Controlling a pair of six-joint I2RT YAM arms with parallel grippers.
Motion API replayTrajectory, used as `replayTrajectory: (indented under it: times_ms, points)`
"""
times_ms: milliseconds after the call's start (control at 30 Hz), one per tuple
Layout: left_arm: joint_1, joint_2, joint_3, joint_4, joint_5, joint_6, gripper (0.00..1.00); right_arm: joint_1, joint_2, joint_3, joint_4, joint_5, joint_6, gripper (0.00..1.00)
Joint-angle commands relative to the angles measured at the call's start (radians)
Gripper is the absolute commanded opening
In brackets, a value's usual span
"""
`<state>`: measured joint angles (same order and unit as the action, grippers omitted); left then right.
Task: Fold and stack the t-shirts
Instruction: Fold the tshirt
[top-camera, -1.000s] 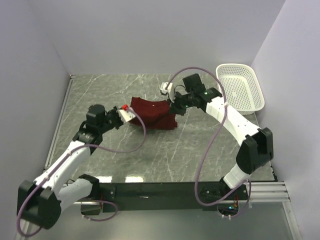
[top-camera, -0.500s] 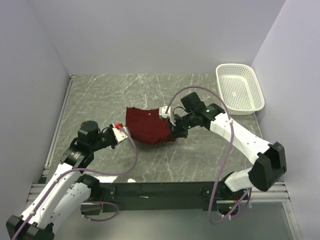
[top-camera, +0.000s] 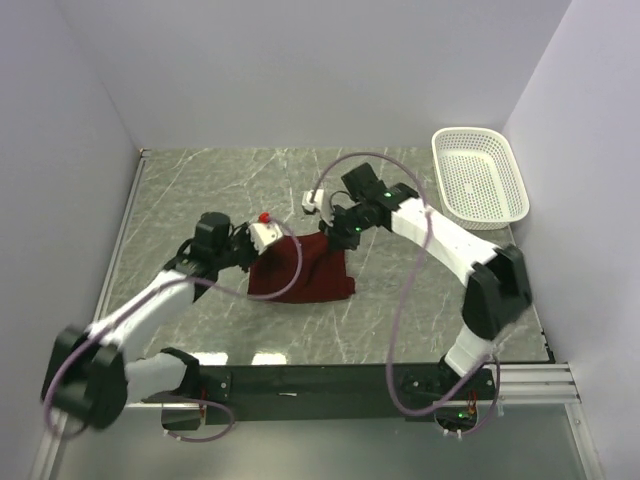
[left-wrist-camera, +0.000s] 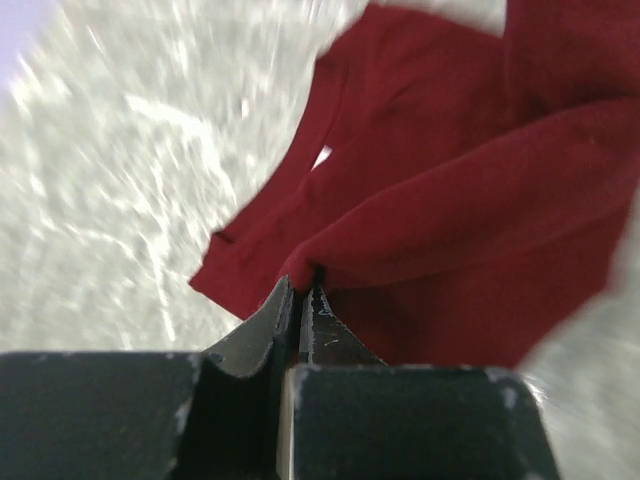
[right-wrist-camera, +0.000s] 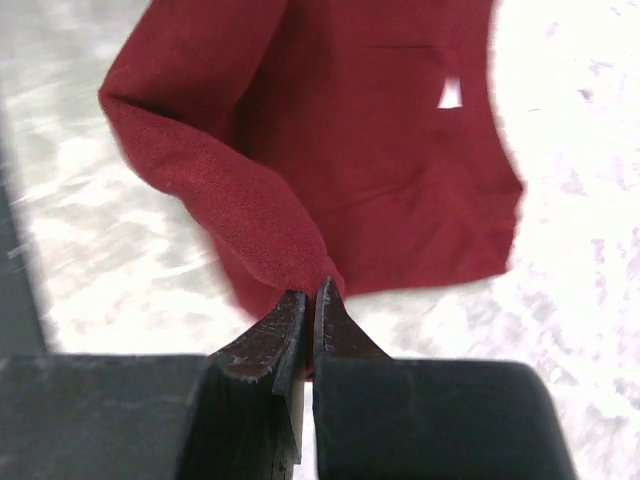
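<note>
Holding t-shirt (top-camera: 325, 275) over worktop (top-camera: 420, 310): left gripper (left-wrist-camera: 300, 292) and right gripper (right-wrist-camera: 308, 297) each clenched on a fold.

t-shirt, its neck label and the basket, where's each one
t-shirt (top-camera: 320, 275): top external view, middle of the cloth
neck label (right-wrist-camera: 450, 93): right wrist view, centre of the white tag
basket (top-camera: 480, 185): top external view, bare mesh floor
</note>
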<state>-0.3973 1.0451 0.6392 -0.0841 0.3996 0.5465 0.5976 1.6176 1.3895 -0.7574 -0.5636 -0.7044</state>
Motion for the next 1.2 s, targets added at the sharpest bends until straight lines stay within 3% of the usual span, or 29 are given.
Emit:
replayTrajectory:
  times_ms: [0,367,633,967,1167]
  points:
    - [0.024,0.163,0.069,0.17,-0.071,0.006,0.0,-0.025,0.123,0.1,0.058,0.063,-0.001,0.0]
    - [0.126,0.49,0.23,0.363,-0.087,-0.045,0.01,-0.105,0.398,0.361,0.085,0.142,0.088,0.0]
    - [0.144,0.745,0.425,0.262,-0.045,-0.002,0.01,-0.114,0.548,0.488,0.073,0.172,0.141,0.0]
    - [0.144,0.851,0.547,0.261,-0.019,-0.005,0.01,-0.122,0.516,0.42,0.145,0.235,0.195,0.0]
    - [0.144,0.698,0.429,0.288,-0.033,-0.011,0.01,-0.125,0.43,0.369,0.086,0.085,0.12,0.0]
